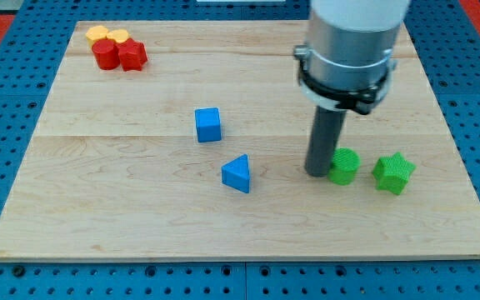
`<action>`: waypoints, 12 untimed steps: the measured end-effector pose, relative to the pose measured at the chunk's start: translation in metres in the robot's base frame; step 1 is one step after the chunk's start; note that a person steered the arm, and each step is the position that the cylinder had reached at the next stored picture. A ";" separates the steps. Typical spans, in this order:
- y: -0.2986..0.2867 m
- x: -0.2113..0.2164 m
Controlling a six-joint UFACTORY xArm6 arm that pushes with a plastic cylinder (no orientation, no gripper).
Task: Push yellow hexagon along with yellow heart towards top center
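Two yellow blocks sit at the board's top left corner: one (97, 33) on the left and one (118, 37) to its right. I cannot tell which is the hexagon and which the heart. They touch a red cylinder (103, 55) and a red star (132, 55) just below them. My tip (318, 172) rests on the board at the view's right, right beside the left side of a green cylinder (344, 166), far from the yellow blocks.
A green star (392, 172) lies right of the green cylinder. A blue cube (208, 124) and a blue triangle (237, 173) lie near the board's middle. The wooden board (140, 217) sits on a blue pegboard surface.
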State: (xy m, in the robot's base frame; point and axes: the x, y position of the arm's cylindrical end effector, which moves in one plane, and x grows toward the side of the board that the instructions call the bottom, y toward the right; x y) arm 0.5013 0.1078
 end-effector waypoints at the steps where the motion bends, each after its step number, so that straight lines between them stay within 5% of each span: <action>1: 0.017 0.003; 3: -0.026 -0.013; 6: -0.117 -0.133; 12: -0.139 -0.143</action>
State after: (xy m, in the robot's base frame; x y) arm 0.3579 -0.0316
